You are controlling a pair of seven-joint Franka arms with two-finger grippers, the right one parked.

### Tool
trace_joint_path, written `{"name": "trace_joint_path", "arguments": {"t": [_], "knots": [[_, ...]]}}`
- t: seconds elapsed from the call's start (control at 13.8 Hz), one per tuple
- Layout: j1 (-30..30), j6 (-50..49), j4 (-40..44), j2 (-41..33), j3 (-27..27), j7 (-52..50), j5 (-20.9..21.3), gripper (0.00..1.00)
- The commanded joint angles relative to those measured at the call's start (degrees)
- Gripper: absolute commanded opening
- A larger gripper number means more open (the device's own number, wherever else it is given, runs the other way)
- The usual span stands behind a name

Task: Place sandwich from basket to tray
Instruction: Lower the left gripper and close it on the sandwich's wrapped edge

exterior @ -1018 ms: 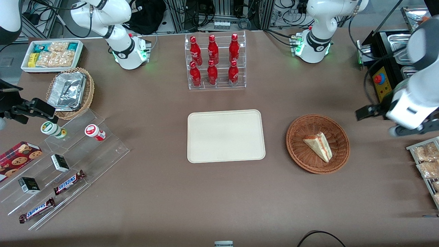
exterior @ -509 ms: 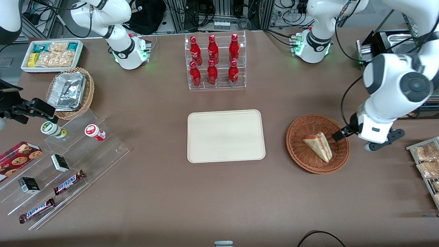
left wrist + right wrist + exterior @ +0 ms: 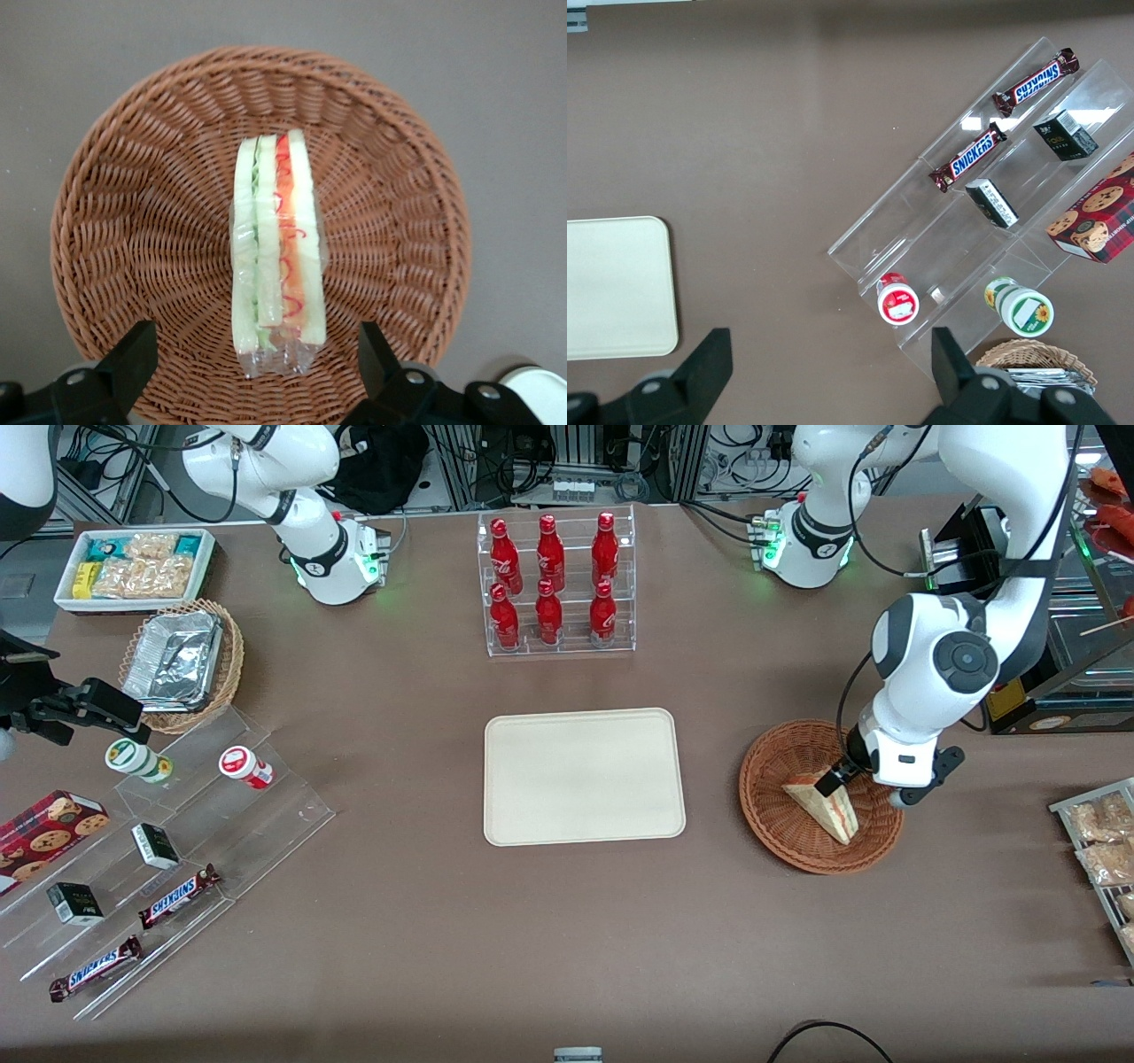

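Tool (image 3: 252,367) open above one sandwich (image 3: 276,252)

gripper (image 3: 251,372) above sandwich (image 3: 276,248), fingers (image 3: 133,359) spread, basket (image 3: 133,177) clear alongside

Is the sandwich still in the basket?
Yes. The sandwich lies in the basket, and the open hand hangs over it, not touching.

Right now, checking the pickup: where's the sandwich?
The sandwich lies in the basket, beside the tray; the open gripper hovers above it.
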Motion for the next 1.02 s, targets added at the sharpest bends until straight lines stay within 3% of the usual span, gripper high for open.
{"name": "trace_joint_path", "arguments": {"t": [0.0, 0.36, 0.44, 0.51, 0.58, 0.73, 0.95], "knots": [[-0.2, 1.6, -0.2, 1.6, 0.0, -1.7, 0.7, 1.0], [-0.3, 2.9, -0.2, 5.1, -0.1, -1.3, 0.7, 0.97], [-0.2, 2.9, 0.0, 5.2, -0.1, -1.4, 0.7, 0.82], [-0.2, 2.9, 0.2, 5.2, -0.1, -1.4, 0.7, 0.48], [-0.2, 2.9, 0.6, 5.2, -0.1, -1.4, 0.7, 0.23], [-0.2, 2.6, 2.7, 6.3, -0.1, -1.2, 0.7, 0.09], [-0.1, -0.6, 4.9, 3.7, -0.1, -0.9, 0.8, 0.08]]}}
